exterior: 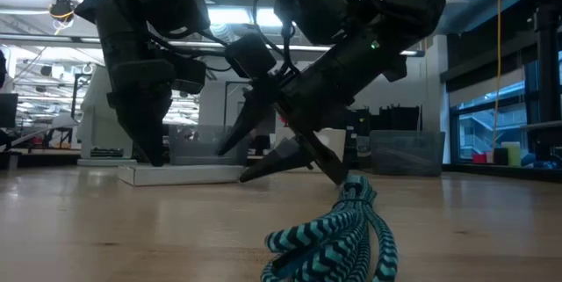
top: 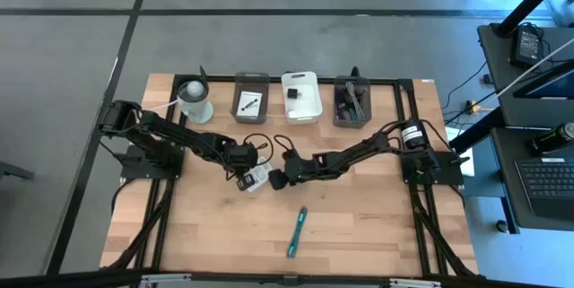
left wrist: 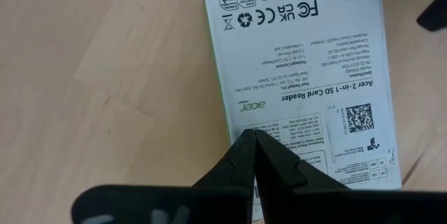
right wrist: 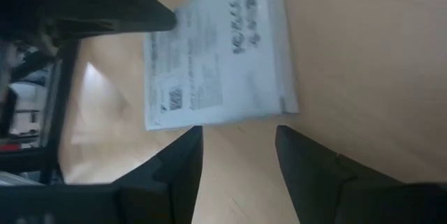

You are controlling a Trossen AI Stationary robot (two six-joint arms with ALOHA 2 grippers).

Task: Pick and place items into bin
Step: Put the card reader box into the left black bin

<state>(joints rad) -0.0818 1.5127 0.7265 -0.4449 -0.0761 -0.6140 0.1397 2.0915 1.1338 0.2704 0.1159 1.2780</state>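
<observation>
A white printed card-reader packet [left wrist: 300, 77] lies flat on the wooden surface [top: 359, 225], near its middle, between the two arms. Because it lies so flat, little edge is offered for a pinch, which is probably why both arms are gathered over it. The left claw [left wrist: 255, 137] is pressed together with its tip set down on the packet's printed face, seemingly to pin it or slide it. The right claw [right wrist: 237, 140] is spread, its two fingers poised just beside the packet's edge with bare wood seen between them; nothing is held in it. From this stance, a grasp of the packet's rim appears to be in preparation.

A teal braided cable [exterior: 338, 238] is lying nearer the front of the surface, well apart from both claws and not yet collected.

Along the far edge, three bins are lined up: a grey bin [top: 251, 100], a white bin [top: 301, 95] and a dark bin [top: 352, 101], each already holding small objects. A white lamp-like device stands beside them.
</observation>
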